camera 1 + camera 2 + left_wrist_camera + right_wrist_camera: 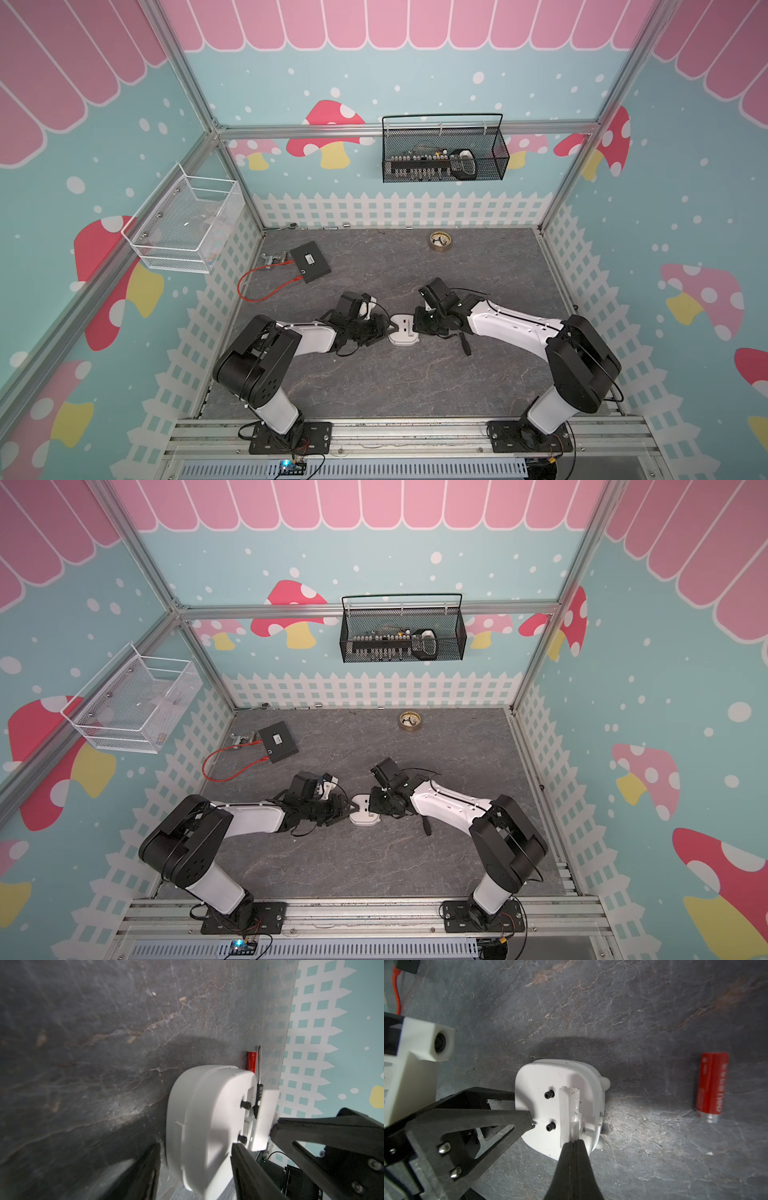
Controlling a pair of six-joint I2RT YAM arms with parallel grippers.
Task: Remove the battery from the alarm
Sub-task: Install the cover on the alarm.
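Straddling the alarm [404, 332] from 9 o'clock is the left hand [392, 326]. Right hand [573, 1142], at 3 o'clock, pinches its cover [267, 1113]; battery [712, 1086] lies on desk [374, 386].

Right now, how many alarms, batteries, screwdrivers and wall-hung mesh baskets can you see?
Alarm: 1
Battery: 1
Screwdriver: 1
Mesh baskets: 2, black basket and white basket
Total: 5
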